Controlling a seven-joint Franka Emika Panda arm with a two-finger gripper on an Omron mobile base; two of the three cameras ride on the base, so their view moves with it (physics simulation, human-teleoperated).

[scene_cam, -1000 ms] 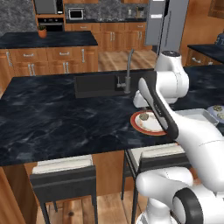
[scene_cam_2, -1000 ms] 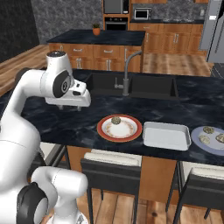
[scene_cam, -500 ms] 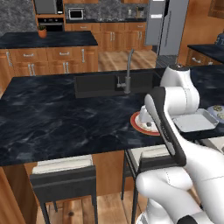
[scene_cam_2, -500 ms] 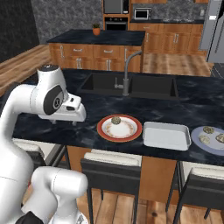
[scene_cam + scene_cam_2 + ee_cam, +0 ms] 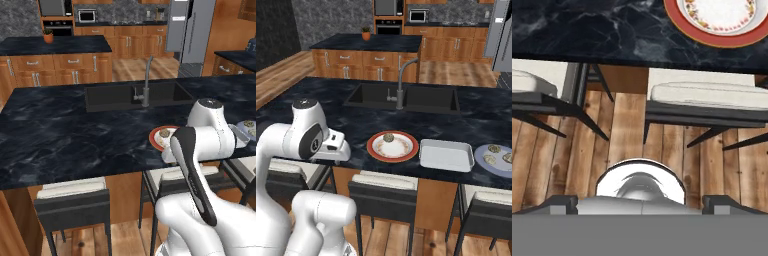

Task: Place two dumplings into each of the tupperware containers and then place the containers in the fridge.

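While its two dark tips stand spread wide with nothing between them, the pincer (image 5: 641, 202) is pointed down past the near edge of the counter (image 5: 587, 30) at two stools (image 5: 707, 95) and the wooden floor (image 5: 627, 135); in the right base view it (image 5: 337, 148) is seen low at that edge, just left of a red-rimmed plate (image 5: 372, 150). One dumpling (image 5: 388, 137) lies on that plate, toward its far side; it is a rounded lump, and no clear long axis can be made out. Just beside the plate, to the right, an empty white tray (image 5: 446, 156) is set. Further right, at the picture's edge, a shallow pale blue-grey plate (image 5: 479, 159) rests flat with its face up, and what look like three dumplings (image 5: 494, 148) are held on it; whether that count is exact cannot be told. Well beyond the counter, the fridge (image 5: 192, 30) stands upright, its long axis vertical, its doors shut and its front turned toward the room. Little of the task is judged done: the dumplings are not yet shared out two by two, nothing is gripped, and no container has been carried to the fridge.
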